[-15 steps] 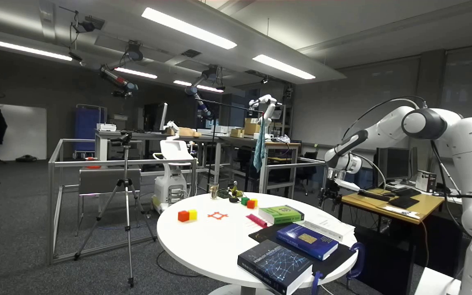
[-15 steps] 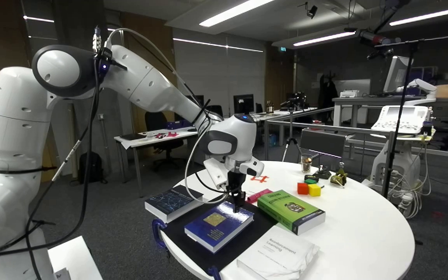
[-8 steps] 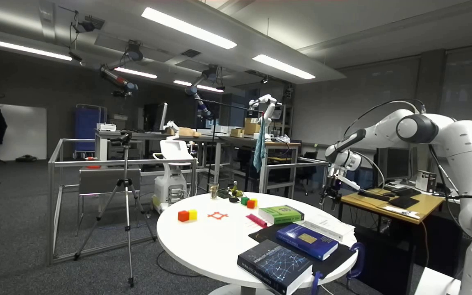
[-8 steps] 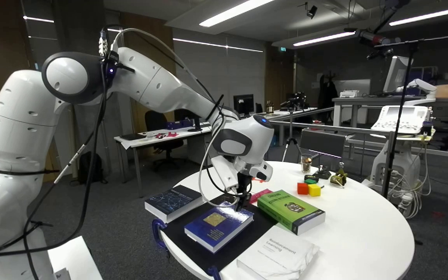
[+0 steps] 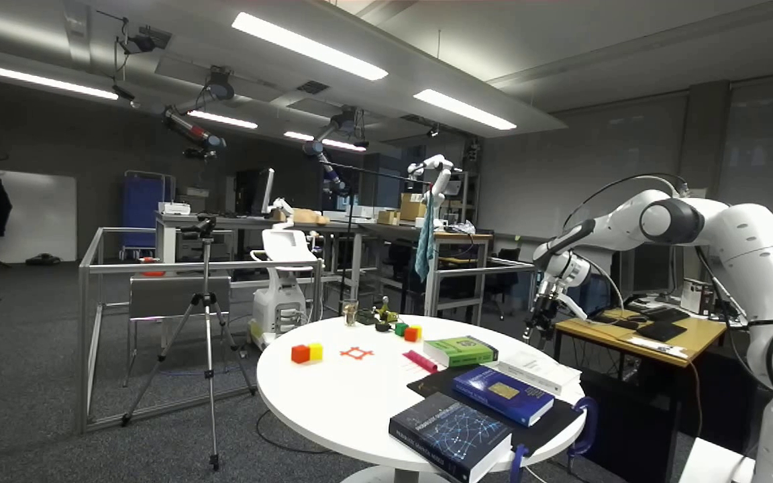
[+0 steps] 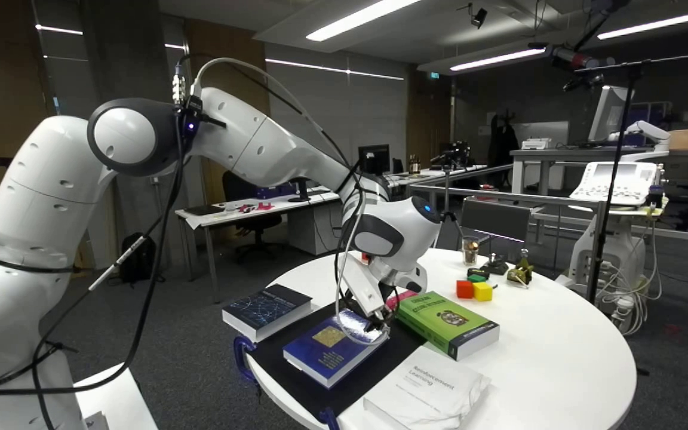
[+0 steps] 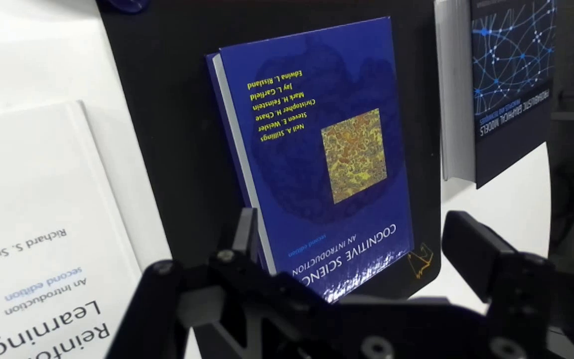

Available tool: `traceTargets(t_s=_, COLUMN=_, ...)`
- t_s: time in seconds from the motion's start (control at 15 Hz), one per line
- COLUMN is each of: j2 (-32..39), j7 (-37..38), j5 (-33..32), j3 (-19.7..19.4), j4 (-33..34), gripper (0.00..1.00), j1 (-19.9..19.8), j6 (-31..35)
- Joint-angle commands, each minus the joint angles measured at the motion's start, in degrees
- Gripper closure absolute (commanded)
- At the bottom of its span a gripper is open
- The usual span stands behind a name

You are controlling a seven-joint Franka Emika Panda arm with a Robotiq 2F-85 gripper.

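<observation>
1. In an exterior view, the end effector (image 5: 534,337) is hanging from the white Panda arm (image 5: 628,218), pointing down at a slant beyond the white Reinforcement Learning book (image 5: 537,371). The blue Cognitive Science book (image 5: 504,394) is lying flat on a black mat (image 5: 547,431), which is covering part of the round white tabletop (image 5: 333,396). The dark Probabilistic Graphical Models book (image 5: 453,435) is lying next to it, nearer the camera. A red cube (image 5: 300,353) and a yellow cube (image 5: 316,351) are sitting side by side, well apart from the books.

2. In an exterior view, the end effector is hovering over the glare-lit end of the Cognitive Science book. A green-covered book (image 6: 448,322) is resting just beside the mat. A blue clamp (image 6: 239,358) is gripping the tabletop's edge; a glass (image 6: 470,252) is standing near the far rim.

3. In the wrist view, the fingers (image 7: 468,243) are standing spread wide. The Cognitive Science book is showing higher in the frame, apart from them, its title reading upside down. Reinforcement Learning is lying off to frame left, Probabilistic Graphical Models off to frame right.
</observation>
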Motion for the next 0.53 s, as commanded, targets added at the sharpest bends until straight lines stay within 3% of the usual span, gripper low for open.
traceTargets(t_s=0.0, j2=2.41, j7=-6.26, j5=2.65, j3=1.91, j4=3.03, gripper=0.00, j1=-2.19, j6=-1.20)
traceTargets(t_s=0.33, j2=4.81, j7=-12.37, j5=3.77, j3=2.45, j4=5.20, gripper=0.00, j1=-1.86, j6=-0.06)
traceTargets(t_s=0.47, j2=5.08, j7=-9.41, j5=3.30, j3=1.83, j4=6.28, gripper=0.00, j1=-1.52, j6=-2.50)
